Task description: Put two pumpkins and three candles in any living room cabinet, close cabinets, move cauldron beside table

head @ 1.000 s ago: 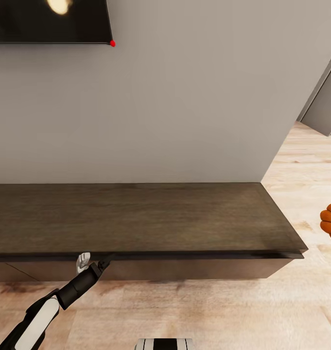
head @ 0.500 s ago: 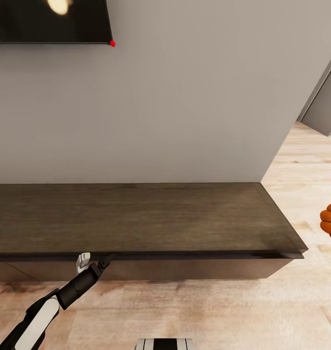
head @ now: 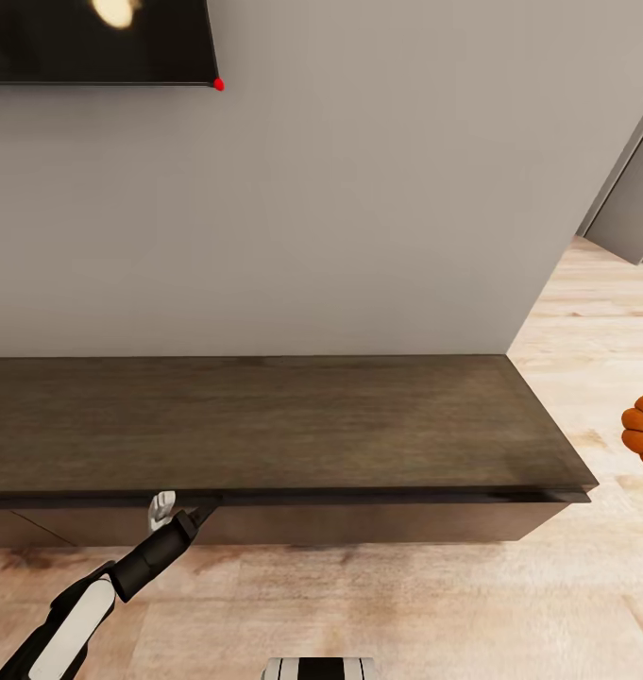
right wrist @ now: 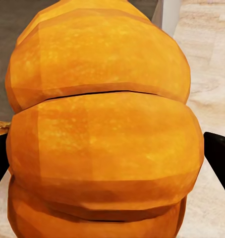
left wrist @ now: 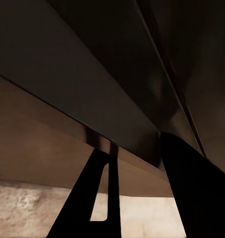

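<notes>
Pumpkin (right wrist: 100, 129) seen close up in the right wrist view, flanked on both sides by dark fingers (right wrist: 219, 158) of the right tool, apparently pinched between them; also seen at the right edge of the head view, above the wooden floor (head: 434, 604) beyond the cabinet (head: 264, 425) end. Left tool (head: 184, 515) placed against the cabinet's front upper edge, fingers spread.

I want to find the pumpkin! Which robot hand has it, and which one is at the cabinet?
The right hand has the pumpkin between its fingers. The left hand reaches under the cabinet top's front edge.
</notes>
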